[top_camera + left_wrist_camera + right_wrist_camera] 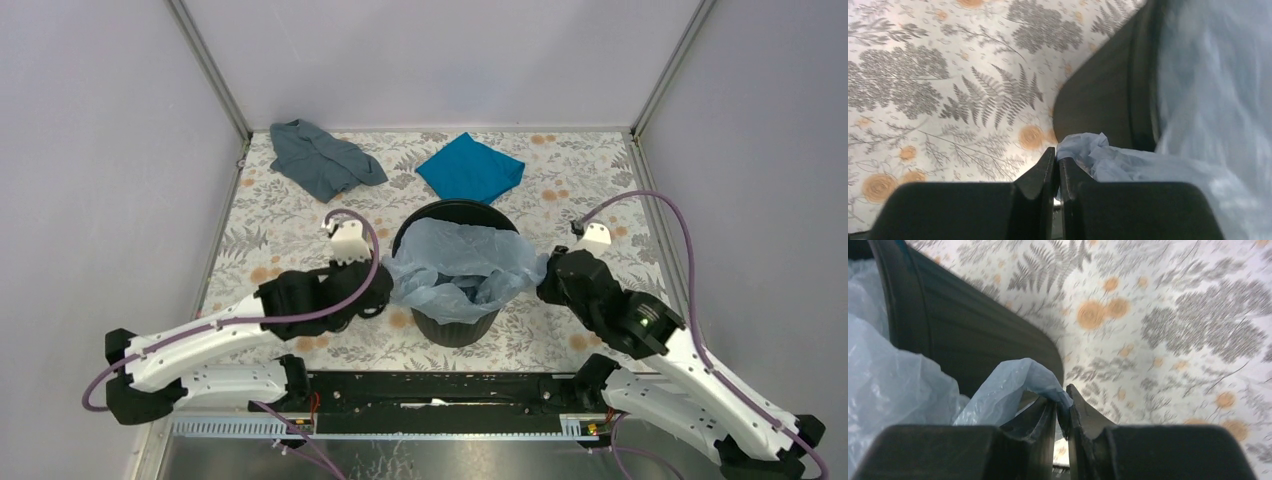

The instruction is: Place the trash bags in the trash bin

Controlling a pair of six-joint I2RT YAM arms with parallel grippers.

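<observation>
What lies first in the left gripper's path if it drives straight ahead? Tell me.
The left gripper would probably meet the thin pale blue plastic film bag bunched at its tips first, then almost at once the ribbed side of the round black plastic bin. Depth is hard to judge.

We see the trash bin (455,325), round black plastic w/ ribbed tapered sides, upright mid-table. The trash bag (460,262), thin pale-blue translucent film, wrinkly, sits draped over the bin's mouth; its edges spill past the rim on left & right, middle sagging inside.
</observation>
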